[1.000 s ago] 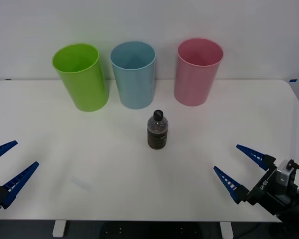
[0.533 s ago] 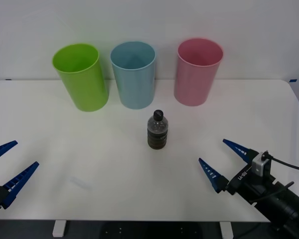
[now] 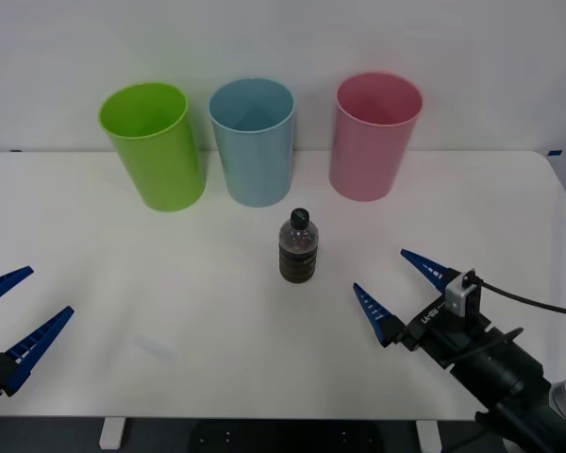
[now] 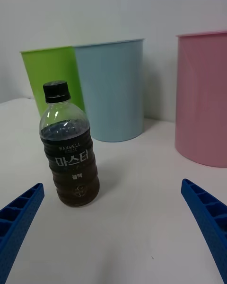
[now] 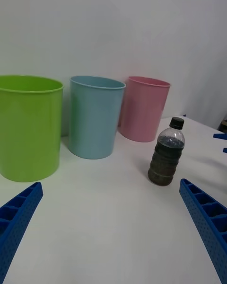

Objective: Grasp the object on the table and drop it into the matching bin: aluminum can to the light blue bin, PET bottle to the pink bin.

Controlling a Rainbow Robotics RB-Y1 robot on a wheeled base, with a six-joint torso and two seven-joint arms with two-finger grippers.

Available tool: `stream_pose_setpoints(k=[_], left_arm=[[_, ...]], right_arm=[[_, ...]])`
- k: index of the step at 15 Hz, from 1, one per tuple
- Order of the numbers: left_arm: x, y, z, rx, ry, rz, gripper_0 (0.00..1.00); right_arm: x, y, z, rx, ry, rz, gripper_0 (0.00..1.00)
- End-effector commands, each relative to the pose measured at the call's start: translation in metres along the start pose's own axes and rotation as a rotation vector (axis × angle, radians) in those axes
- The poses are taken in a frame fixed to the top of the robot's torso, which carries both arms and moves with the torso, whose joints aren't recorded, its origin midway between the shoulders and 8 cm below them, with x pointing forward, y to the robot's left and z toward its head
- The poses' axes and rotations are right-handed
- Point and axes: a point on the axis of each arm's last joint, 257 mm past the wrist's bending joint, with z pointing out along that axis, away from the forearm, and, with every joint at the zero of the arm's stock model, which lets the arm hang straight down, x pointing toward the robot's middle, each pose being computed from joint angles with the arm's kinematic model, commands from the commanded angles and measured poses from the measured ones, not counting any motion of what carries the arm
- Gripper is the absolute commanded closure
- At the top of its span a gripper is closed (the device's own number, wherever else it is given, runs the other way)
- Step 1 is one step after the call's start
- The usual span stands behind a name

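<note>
The small clear plastic PET bottle [image 3: 299, 247], with its black screw cap and dark brown label band, is seen standing upright near the middle of the wide white table [image 3: 123, 245], untouched. Beyond it, along the far edge, three tall round plastic bins are lined up: the lime green bin [image 3: 153, 144] at the left, the light blue bin [image 3: 253, 141] in the middle, and the pink bin [image 3: 374, 135] at the right. The bottle is placed nearer than the blue and pink bins, roughly between them.

The right pincer [image 3: 392, 292] is held low over the table, near and to the right of the bottle, with its blue ribbed fingers spread wide apart and pointed toward it. The left pincer [image 3: 8, 310] is parked at the near left edge, also spread apart, well apart from the bottle.

Nothing of the task is judged done: the bottle is not yet grasped, lifted, or dropped into the pink bin.
</note>
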Motion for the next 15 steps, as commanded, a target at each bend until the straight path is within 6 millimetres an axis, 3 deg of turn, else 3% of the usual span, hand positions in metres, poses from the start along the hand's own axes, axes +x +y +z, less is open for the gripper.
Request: stream_pose_setpoints(k=[1,5,8,15], left_arm=[[0.0,0.0,0.0,0.0,0.0,0.0,0.0],[0.0,0.0,0.0,0.0,0.0,0.0,0.0],[0.0,0.0,0.0,0.0,0.0,0.0,0.0],[0.0,0.0,0.0,0.0,0.0,0.0,0.0]], right_arm=[[-0.003,0.008,0.009,-0.018,-0.005,-0.009,0.0],[-0.007,0.016,0.02,-0.04,-0.013,-0.026,0.0],[0.008,0.018,0.035,-0.081,-0.001,-0.015,0.0],[0.019,0.024,0.069,-0.118,0.01,-0.027,0.0]])
